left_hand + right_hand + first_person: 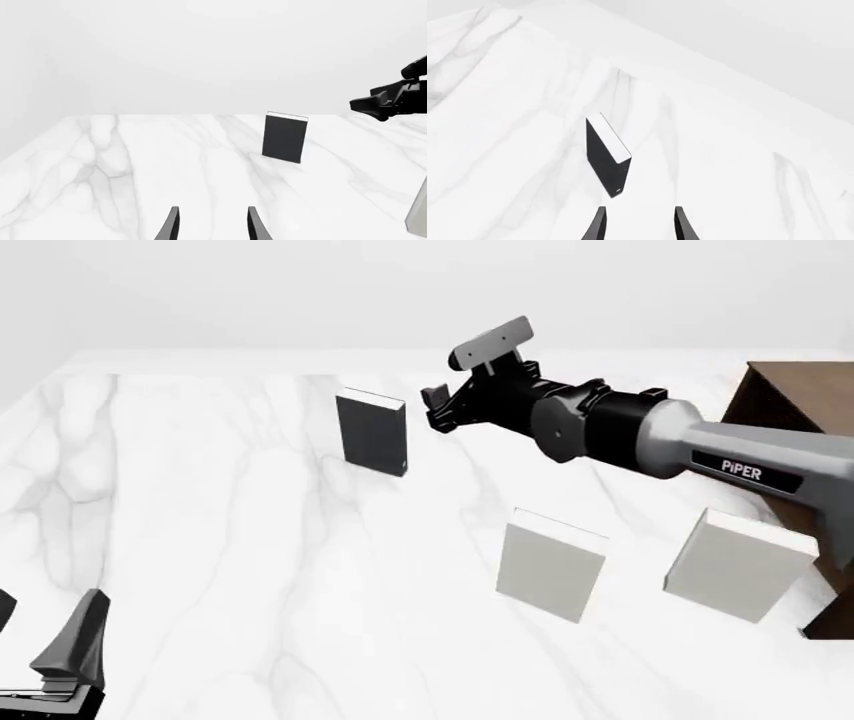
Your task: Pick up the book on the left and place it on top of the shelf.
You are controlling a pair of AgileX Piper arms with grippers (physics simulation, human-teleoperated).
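Observation:
The book (371, 432) is thin and dark charcoal with a white page edge, and it stands upright on the far left part of the marble table (240, 570). It also shows as the book (285, 137) and the book (607, 156). My right gripper (435, 411) hovers just right of it, a little apart, open and empty; its fingertips (598, 224) are still short of the book. My left gripper (40, 628) sits low at the near left, open and empty, far from the book. The dark brown shelf (805, 400) stands at the right edge.
Two light grey-white books stand upright on the near right: one (551, 565) in the middle and another (741, 565) beside the shelf. The right arm (667, 440) stretches across above them. In the left wrist view the right gripper (375, 104) shows beyond the book.

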